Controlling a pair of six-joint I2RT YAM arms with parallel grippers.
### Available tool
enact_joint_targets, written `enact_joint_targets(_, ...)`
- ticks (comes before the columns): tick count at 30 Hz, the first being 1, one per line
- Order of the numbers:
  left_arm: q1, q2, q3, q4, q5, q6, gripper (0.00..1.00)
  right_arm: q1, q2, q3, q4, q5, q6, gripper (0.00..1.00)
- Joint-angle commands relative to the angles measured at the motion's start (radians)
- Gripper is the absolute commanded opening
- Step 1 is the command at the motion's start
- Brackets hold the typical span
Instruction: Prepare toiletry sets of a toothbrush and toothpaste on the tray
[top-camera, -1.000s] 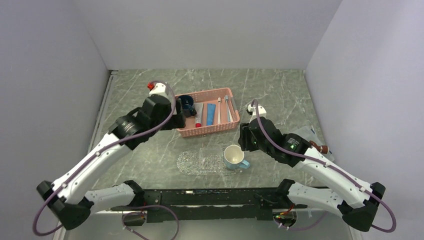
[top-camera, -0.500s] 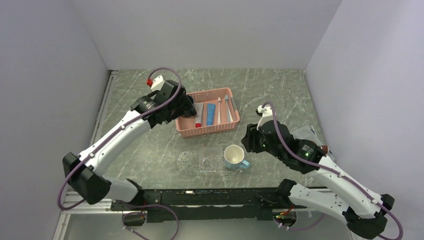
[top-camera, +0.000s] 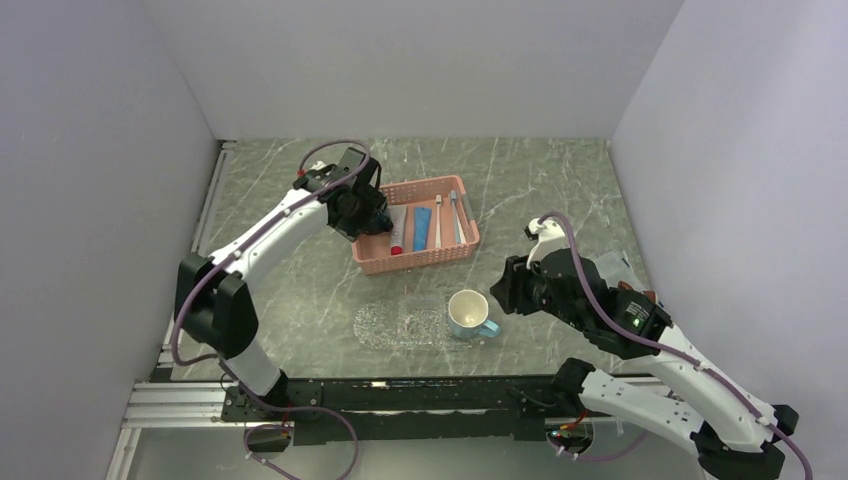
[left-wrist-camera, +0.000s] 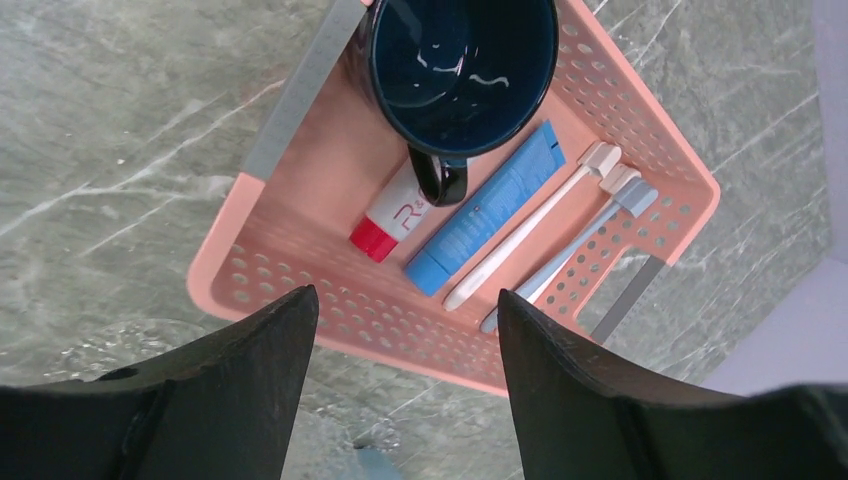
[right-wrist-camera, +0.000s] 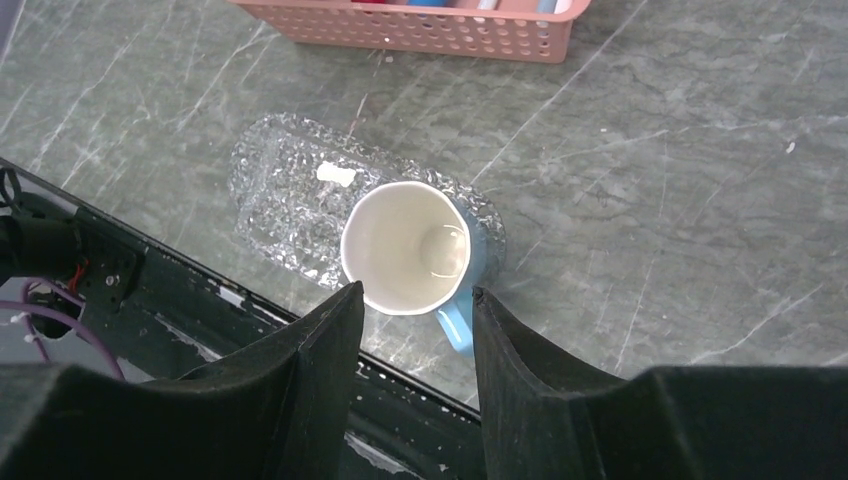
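Left fingers (left-wrist-camera: 235, 400) are spread wide with nothing in them. The toothbrushes (left-wrist-camera: 520, 240) and toothpaste tubes (left-wrist-camera: 490, 215) lie in the pink basket (left-wrist-camera: 290, 270) just beyond. Right fingers (right-wrist-camera: 290, 390) are apart too, with the tray (right-wrist-camera: 280, 185) and pale mug (right-wrist-camera: 405, 250) right ahead.

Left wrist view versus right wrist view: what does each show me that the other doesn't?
Only the left wrist view: the inside of the basket, with the dark mug, the red-ended tube, the blue tube and three toothbrushes. Only the right wrist view: the whole tray, with the light mug standing at one end. Both: the basket, though the right wrist view catches little more than its near wall, and the table.
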Motion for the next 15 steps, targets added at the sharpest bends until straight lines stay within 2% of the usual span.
enact_joint_targets(1, 0.024, 0.067, 0.092, -0.038, 0.037, -0.098, 0.71, 0.005, -0.028, 0.020, -0.024, -0.018, -0.006, 0.47)
enact_joint_targets(6, 0.058, 0.146, 0.145, -0.090, 0.062, -0.142, 0.69, 0.005, -0.035, 0.035, -0.039, -0.021, -0.011, 0.47)
enact_joint_targets(15, 0.108, 0.203, 0.138, -0.079, 0.109, -0.175, 0.65, 0.005, -0.036, 0.038, -0.052, -0.033, -0.024, 0.47)
